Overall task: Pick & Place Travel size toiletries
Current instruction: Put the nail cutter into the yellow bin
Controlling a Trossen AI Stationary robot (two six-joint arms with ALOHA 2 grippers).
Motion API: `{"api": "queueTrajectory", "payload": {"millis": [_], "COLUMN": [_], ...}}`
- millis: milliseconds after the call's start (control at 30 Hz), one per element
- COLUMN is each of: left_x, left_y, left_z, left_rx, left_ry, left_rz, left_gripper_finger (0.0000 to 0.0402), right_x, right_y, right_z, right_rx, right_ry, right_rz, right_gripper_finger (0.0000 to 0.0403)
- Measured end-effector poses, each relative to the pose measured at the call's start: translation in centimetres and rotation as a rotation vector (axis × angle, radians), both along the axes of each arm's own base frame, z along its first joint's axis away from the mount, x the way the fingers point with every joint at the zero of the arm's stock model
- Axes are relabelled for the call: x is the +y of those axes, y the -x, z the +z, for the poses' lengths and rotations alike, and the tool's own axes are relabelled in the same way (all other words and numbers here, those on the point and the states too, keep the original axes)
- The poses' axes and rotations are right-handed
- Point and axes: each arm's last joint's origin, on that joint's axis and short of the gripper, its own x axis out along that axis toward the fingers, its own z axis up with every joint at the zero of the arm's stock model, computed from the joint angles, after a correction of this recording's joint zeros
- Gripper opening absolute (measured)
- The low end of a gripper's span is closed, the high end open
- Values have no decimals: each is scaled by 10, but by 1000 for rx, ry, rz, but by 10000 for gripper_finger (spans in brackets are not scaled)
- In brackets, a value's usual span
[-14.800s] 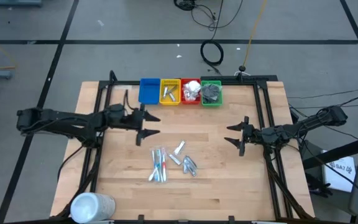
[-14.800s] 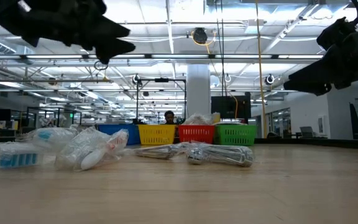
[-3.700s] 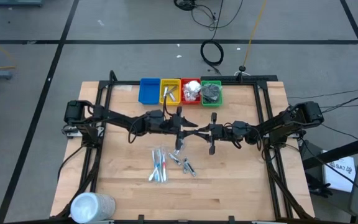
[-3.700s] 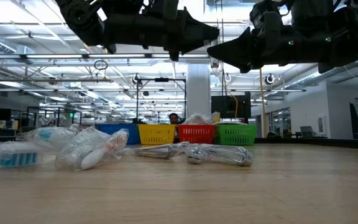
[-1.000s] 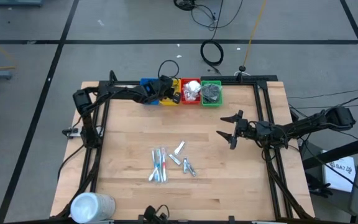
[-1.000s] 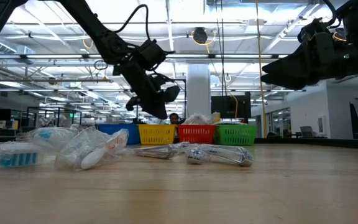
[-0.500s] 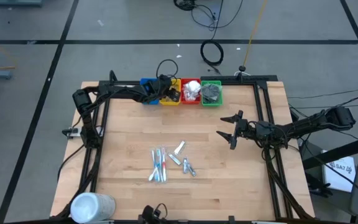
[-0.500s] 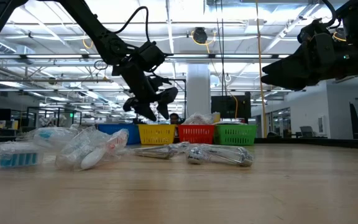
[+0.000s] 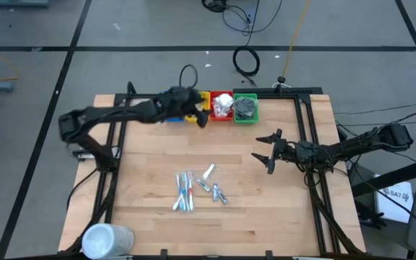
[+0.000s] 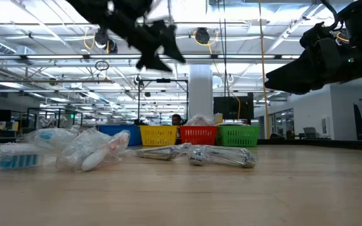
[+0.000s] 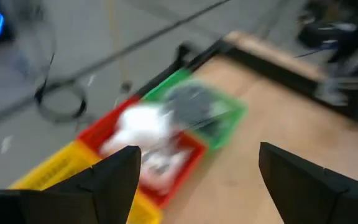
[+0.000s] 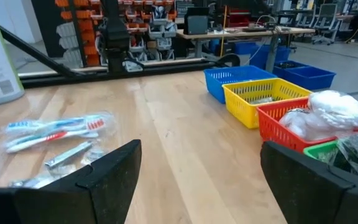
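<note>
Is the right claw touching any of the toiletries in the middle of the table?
Apart. The high view shows the right claw open, with bare wood between it and the nearest silver tubes; the low view shows it high above the table.

Worktop [image 9: 143, 173]: pale wood planks, smooth, slight sheen. Four bins [image 12: 263, 99]: ribbed moulded plastic, lightly glossy. Sticks [image 12: 51, 132]: clear crinkled film wrap, shiny (blue and red plastic inside). Tubes [image 10: 222, 156]: silvery foil look, reflective. Packets [image 12: 328, 115]: white, crumpled, soft sheen. Right pincer [image 9: 267, 151]: dark, matt. Large cylinder [image 9: 107, 239]: white, smooth plastic look.
</note>
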Motion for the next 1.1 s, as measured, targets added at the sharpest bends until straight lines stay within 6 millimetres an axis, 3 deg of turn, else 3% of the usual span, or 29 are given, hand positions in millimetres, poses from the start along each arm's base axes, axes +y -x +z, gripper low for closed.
{"api": "queueTrajectory", "payload": {"millis": [133, 267, 333, 467, 600, 733, 867, 967, 1100], "left_x": [-52, -92, -103, -111, -112, -113, -115, -115, -116], "left_y": [10, 27, 36, 45, 46, 46, 46, 46, 46], "left_z": [21, 9, -1, -17, -21, -23, -23, -23, -23], "left_rx": [-122, -272, -321, -358, -360, -356, -355, -361, -376], "left_ry": [-177, -283, -307, -323, -294, -282, -281, -271, -239], "left_rz": [-87, -131, -101, -27, -11, -19, -24, -23, -21], "left_gripper_finger": [314, 300, 292, 281, 274, 274, 273, 273, 273], "right_x": [3, 15, 27, 56, 88, 113, 131, 139, 144], "right_y": [0, -5, -15, -43, -81, -114, -142, -155, -163], "right_z": [1, -1, 10, 22, 25, -1, -21, -33, -33], "right_rx": [-22, 42, 55, 144, 254, 464, 558, 605, 626], "right_ry": [-42, -123, -125, -67, -35, -13, -23, -45, -78], "right_rz": [39, 172, 221, 270, 272, 239, 225, 235, 242], "right_gripper_finger": [313, 313, 313, 313, 313, 313, 313, 313, 313]}}
